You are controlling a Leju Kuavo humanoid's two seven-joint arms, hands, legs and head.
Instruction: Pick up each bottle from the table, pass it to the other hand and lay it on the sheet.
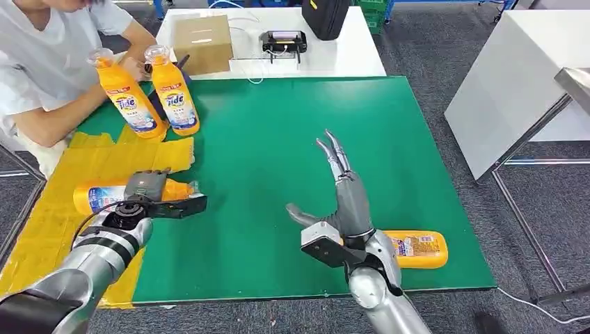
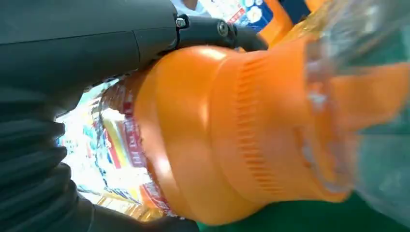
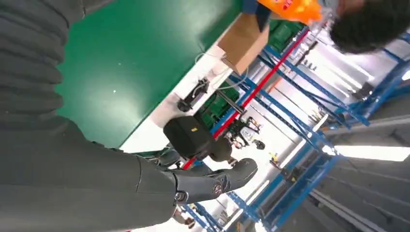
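We look down on a green table point(image 1: 292, 139) standing on grey carpet, with a yellow sheet point(image 1: 104, 163) spread over its left part and a white table point(image 1: 334, 52) butted against its far edge.

On that sheet our left hand point(image 1: 147, 189) wraps around an orange bottle point(image 1: 104, 196) lying on its side, cap end pointing toward the table's middle. In the left wrist view the bottle's orange shoulder point(image 2: 232, 130) sits tight under the dark fingers point(image 2: 212, 29).

Our right hand point(image 1: 341, 198) hovers above the green surface with fingers stretched out straight and apart, holding nothing. Just beside its wrist, near the front edge, another orange bottle point(image 1: 417, 248) lies on its side on the green.

Farther off, two more bottles point(image 1: 149, 94) stand upright at the far end of the sheet, in front of a person in a white shirt point(image 1: 42, 56) seated at the left.

On the white table we see a cardboard box point(image 1: 203, 43), a small black device point(image 1: 284, 42) and a black bag point(image 1: 325, 17). Another white table point(image 1: 508, 83) stands well apart to the right. The right wrist view shows blue shelving point(image 3: 309, 130).
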